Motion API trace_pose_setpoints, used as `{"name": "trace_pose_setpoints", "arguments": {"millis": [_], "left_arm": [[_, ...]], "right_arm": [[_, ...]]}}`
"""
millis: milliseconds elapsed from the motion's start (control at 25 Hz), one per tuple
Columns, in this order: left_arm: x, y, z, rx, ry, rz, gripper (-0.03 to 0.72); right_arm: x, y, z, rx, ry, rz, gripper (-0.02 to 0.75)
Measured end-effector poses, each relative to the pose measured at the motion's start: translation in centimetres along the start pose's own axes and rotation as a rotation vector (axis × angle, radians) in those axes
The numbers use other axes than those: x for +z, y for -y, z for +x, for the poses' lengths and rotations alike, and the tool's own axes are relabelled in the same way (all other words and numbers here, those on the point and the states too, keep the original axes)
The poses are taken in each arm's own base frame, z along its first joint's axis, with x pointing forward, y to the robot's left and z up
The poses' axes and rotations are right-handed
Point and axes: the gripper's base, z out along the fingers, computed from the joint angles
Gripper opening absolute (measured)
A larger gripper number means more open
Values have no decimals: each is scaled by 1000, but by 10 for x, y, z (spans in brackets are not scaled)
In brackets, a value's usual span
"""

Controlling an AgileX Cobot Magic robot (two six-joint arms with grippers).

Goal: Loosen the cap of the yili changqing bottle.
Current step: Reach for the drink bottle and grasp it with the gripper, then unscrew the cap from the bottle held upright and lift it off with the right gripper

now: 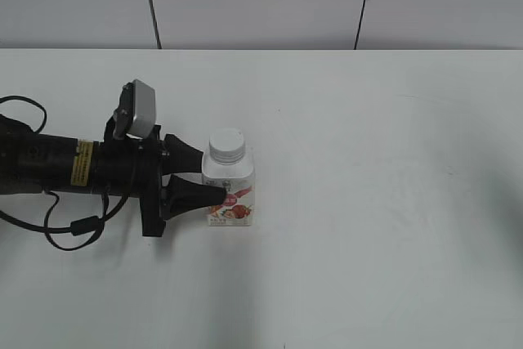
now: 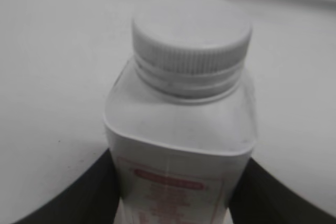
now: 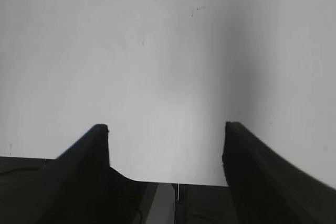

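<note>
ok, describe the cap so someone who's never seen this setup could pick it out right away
On the white table, follow the black left arm to its left gripper, whose fingers sit on either side of the small white bottle with the red-pink label. The cap is the round white piece on the bottle's neck; its ribbed side sets it apart from the bottle's smooth sloped shoulders.

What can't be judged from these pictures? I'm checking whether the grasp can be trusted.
- Left gripper contact on the yili changqing bottle: cut off by the left wrist view's lower edge.
- Label text: blurred.
- Cap tightness: not visible.
- Right gripper: outside the exterior view.
</note>
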Motion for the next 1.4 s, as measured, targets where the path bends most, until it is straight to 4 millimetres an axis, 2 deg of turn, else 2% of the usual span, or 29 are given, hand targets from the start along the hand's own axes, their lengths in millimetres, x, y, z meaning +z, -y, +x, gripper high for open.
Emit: {"name": "trace_pose_setpoints", "arguments": {"millis": [240,320,520,640,920,1080,1400], "left_arm": [[0,0,0,1,1,4,376],[0,0,0,1,1,4,376],[0,0,0,2,1,5,376],[0,0,0,2,1,5,376],[0,1,0,3,0,6,376],[0,1,0,3,1,7,375],[0,1,0,3,1,8,373]], "right_arm": [[38,8,-40,22,-173,-13,445],[53,11,-49,29,-225,-17,428],[91,18,-68,42,-326,-20,417],[107,22,-78,44,-355,-18,418],[130,22,-104,-1,-370,9,417],[139,-1,-110,-59,-379,-10,417],[145,-93,-125,-152,-343,-98,416]]}}
